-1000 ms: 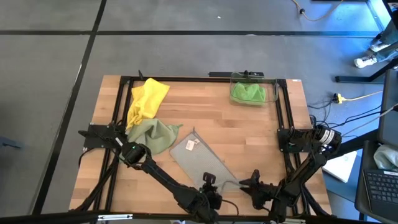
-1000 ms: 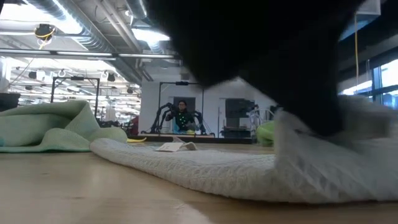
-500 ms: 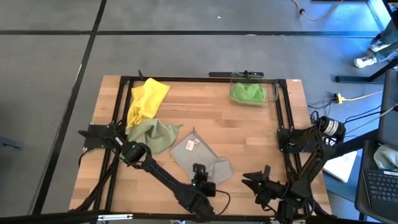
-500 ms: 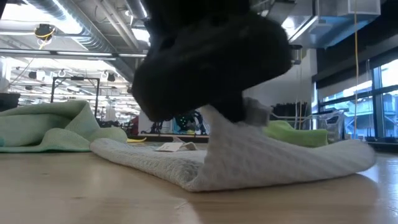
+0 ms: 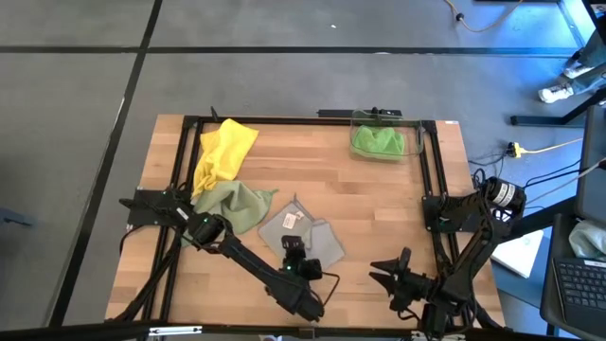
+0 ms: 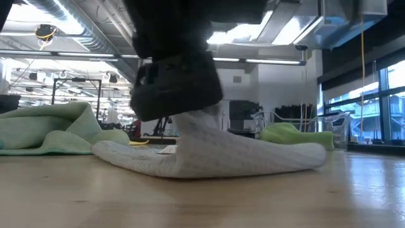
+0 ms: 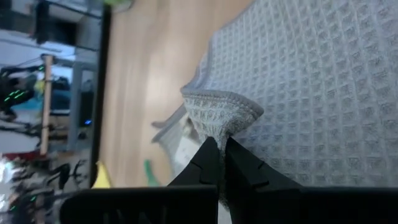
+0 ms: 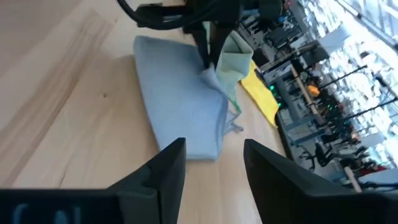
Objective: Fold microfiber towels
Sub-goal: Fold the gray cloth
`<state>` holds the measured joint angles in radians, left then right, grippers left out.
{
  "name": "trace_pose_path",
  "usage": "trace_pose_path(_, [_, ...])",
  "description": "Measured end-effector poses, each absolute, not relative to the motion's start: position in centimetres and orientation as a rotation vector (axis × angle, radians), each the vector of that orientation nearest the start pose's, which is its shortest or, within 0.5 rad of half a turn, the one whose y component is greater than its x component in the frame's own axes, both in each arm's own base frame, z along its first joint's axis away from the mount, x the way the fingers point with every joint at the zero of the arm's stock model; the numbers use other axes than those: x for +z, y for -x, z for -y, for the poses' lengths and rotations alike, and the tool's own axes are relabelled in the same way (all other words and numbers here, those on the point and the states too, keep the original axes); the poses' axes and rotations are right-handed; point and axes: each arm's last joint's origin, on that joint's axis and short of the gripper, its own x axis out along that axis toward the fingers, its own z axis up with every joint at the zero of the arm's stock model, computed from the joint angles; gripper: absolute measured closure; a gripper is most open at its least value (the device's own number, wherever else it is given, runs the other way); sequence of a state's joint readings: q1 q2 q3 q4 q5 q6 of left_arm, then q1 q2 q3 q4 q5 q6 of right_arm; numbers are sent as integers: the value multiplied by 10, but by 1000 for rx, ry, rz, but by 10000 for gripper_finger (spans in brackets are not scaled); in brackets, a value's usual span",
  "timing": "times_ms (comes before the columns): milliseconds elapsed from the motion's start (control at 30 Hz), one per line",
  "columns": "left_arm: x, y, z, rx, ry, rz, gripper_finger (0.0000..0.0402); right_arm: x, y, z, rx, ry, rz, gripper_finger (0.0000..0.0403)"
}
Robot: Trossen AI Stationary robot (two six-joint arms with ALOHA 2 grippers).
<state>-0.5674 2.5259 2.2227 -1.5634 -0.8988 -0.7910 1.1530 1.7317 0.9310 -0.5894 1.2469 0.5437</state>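
The grey-beige towel [image 5: 305, 235] lies in the middle of the table, its near part doubled over its far part. It also shows in the low view [image 6: 240, 155] and the right wrist view [image 8: 180, 112]. My left gripper [image 5: 293, 248] stands over it, shut on a raised bit of it [image 7: 217, 146]. My right gripper [image 5: 391, 276] is open and empty, near the table's near edge, right of the towel [image 8: 211, 152]. The yellow towel [image 5: 225, 152] and the pale olive-green towel [image 5: 233, 205] lie crumpled at the left. The bright green towel [image 5: 379, 141] lies in the bin. My left gripper pinches a hemmed corner of the grey-beige towel [image 7: 219, 115] between its two fingers, from above, pointing down. The corner is drawn up into a small peak [image 6: 196, 123] over the lower layer. The rest of the towel lies on the table, folded over.
A clear plastic bin [image 5: 410, 133] stands at the far right of the table. A black frame [image 5: 312, 119] runs round the table's edges. Bare wood [image 5: 379, 204] lies between the grey-beige towel and the bin.
My left gripper has gone toward the table's far and left edges, staying shut on the grey-beige towel's corner. The towel's near right end has been drawn over and now lies folded on its far part, which has stayed in place.
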Motion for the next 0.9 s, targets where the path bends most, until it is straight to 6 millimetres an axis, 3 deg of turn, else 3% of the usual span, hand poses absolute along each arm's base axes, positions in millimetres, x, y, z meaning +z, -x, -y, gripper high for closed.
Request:
trace_pose_path(233, [158,-402,228,737,-555,-1098,401,153,-142,-252,-198,747,-460,238])
trace_pose_path(600, [160,-402,228,847,-362,-994,401,152,-141,-252,-195,675,-485,238])
trace_pose_path(900, [221,-389,224,748,-307,-1001,401,150,-141,-252,-180,638,-518,238])
